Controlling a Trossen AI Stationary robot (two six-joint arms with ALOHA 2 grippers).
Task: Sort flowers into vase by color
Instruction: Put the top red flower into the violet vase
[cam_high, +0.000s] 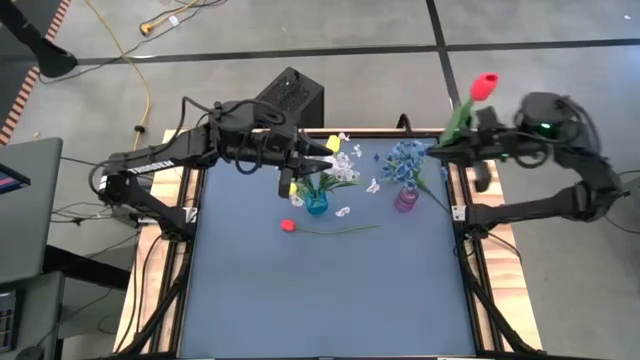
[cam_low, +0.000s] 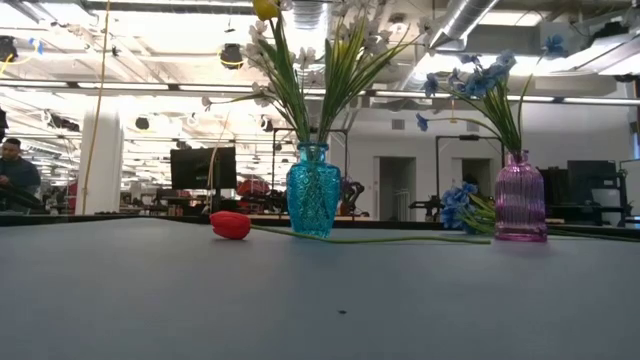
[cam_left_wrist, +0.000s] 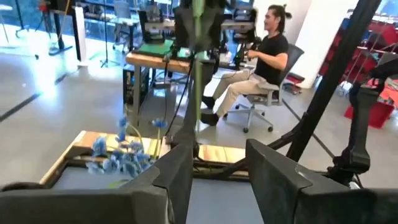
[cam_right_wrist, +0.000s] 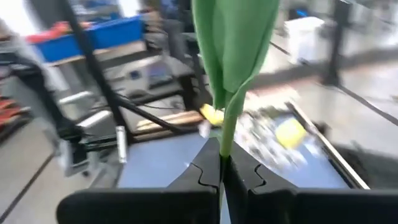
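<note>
Red tulip (cam_high: 484, 85) rises at the upper right of the high view, its green stem pinched in the closed right pincer (cam_right_wrist: 221, 167) beyond the worktop (cam_high: 330, 290) edge. Left pincer (cam_high: 322, 152), fingers apart, reaches over the turquoise vase (cam_high: 316, 203). "TROSSEN" marks the left arm (cam_high: 160, 160).

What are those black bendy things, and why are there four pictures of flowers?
They are two robot arms sorting pretend flowers. One picture looks down from above, one peeks across the table, and two come from cameras on the arms' wrists. The right gripper is pinching the green stem of a red tulip, held up at the table's edge. The left gripper is open above the blue vase, which holds white and yellow flowers. The purple vase holds blue ones. Another red tulip lies on the table.
</note>
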